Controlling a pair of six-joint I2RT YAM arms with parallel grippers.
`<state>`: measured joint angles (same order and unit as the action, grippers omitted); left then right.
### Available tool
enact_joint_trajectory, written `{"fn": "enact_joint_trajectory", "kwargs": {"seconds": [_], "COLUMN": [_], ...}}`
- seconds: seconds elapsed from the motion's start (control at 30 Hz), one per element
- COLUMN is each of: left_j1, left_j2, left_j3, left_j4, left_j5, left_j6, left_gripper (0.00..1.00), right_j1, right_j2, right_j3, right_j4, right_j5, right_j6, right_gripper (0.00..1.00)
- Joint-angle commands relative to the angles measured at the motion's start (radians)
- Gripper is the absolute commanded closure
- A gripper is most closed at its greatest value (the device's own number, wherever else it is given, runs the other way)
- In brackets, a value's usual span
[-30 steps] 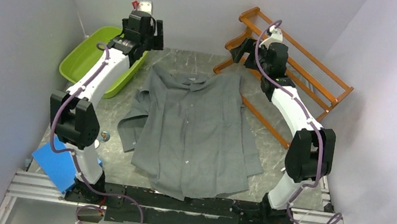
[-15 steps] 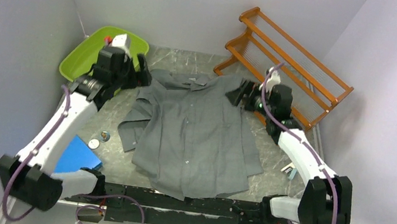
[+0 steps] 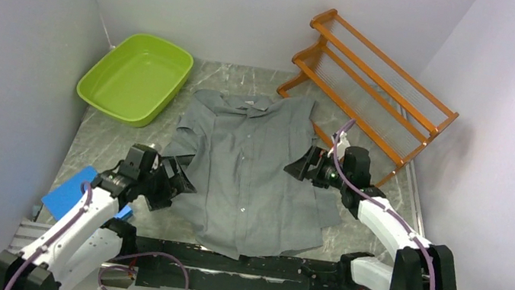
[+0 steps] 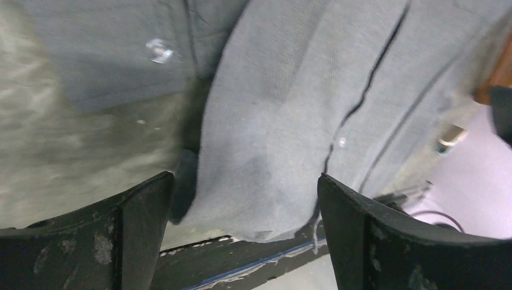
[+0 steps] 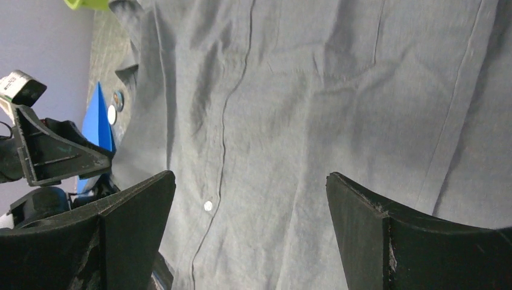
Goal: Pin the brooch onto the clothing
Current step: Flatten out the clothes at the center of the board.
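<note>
Lying flat and face up along the middle of the counter, the clothing is keeping the place it had a second ago, with its collar toward the far wall and its buttoned front showing. The wooden rack is standing at the far right and the green basin at the far left, and the basin is now well apart from my arms, but the rack is close beside my right arm.

Both arms are coming down and back. A second ago they were raised high by the basin and the rack; now they are reaching in low from the near edge.
- **Left:** my left fingers are hovering, spread wide and empty, at the clothing's sleeve edge on my left.
- **Right:** my right fingers are hovering, equally wide and empty, over its opposite side.

A blue sheet is lying by my left arm. Beside it, in the right wrist view, a dark disc and a pale disc are resting on the counter, while my left arm is now hiding them from overhead. I am judging one of them to be the brooch, though I cannot tell which. I am therefore reading the approach as under way, with the pick-up not yet begun and nothing yet pinned.
</note>
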<state>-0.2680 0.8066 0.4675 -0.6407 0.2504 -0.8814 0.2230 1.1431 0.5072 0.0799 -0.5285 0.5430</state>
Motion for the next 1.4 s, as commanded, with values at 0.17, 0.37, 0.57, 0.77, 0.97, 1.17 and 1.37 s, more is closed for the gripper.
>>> {"fn": "enact_joint_trajectory", "kwargs": {"seconds": [0.17, 0.37, 0.57, 0.77, 0.97, 1.17, 1.37], "left_j1": [-0.004, -0.004, -0.005, -0.005, -0.021, -0.061, -0.148], "left_j2": [-0.119, -0.024, -0.039, -0.074, 0.007, 0.018, 0.084], "left_j3": [-0.120, -0.160, -0.093, -0.039, 0.040, 0.114, 0.137], "left_j4": [0.286, 0.419, 0.233, 0.008, -0.223, -0.383, -0.443], "left_j5": [0.180, 0.281, 0.267, 0.296, 0.207, -0.016, -0.101], "left_j6": [-0.042, -0.027, -0.030, -0.078, -0.061, -0.113, -0.158], "left_gripper": [0.07, 0.10, 0.23, 0.38, 0.82, 0.97, 0.97], "right_j1": [-0.005, -0.005, -0.005, -0.005, -0.005, -0.005, -0.007], "right_j2": [0.059, 0.060, 0.062, 0.066, 0.066, 0.023, -0.087], "right_j3": [-0.049, -0.046, -0.045, -0.040, -0.022, -0.004, 0.006], "right_j4": [0.105, 0.101, 0.096, 0.097, 0.078, -0.060, -0.294], "right_j5": [-0.057, -0.054, -0.053, -0.064, -0.071, 0.072, 0.380], "right_j6": [0.020, 0.005, -0.001, 0.001, -0.010, -0.013, 0.012], "right_gripper": [0.00, 0.00, 0.00, 0.00, 0.00, 0.01, 0.00]}}
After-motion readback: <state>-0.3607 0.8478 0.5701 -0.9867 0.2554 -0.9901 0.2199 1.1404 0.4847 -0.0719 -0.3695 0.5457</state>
